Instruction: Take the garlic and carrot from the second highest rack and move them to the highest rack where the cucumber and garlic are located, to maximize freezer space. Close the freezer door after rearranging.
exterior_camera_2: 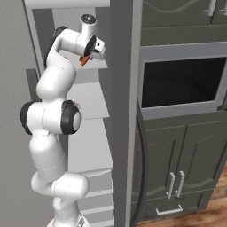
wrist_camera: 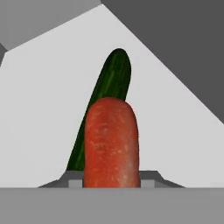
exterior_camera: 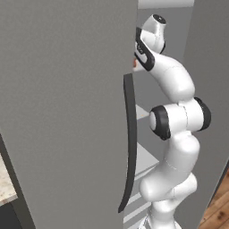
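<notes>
A: Carrot, appearance?
B: Hand view: stubby, orange-red, rounded blunt tip at 12 o'clock, fine pale speckling on the skin. It stands straight up from the bottom centre, at the fingers.

A: Gripper state?
B: Closed down on the carrot, which sits between the fingers. Right base view: a small orange-red piece pokes out below the white hand towards 7 o'clock. Left base view: a sliver of the same colour beside the hand.

A: Location?
B: Hand is up inside the freezer, over the highest rack. The carrot is just above that pale grey shelf; contact with it cannot be judged.

A: Anything behind the carrot?
B: The cucumber, dark green with lighter streaks, lying on the rack, running from 7 to 1 o'clock behind the carrot.

A: Door?
B: Freezer door stands open, dark curved handle at its edge.
</notes>
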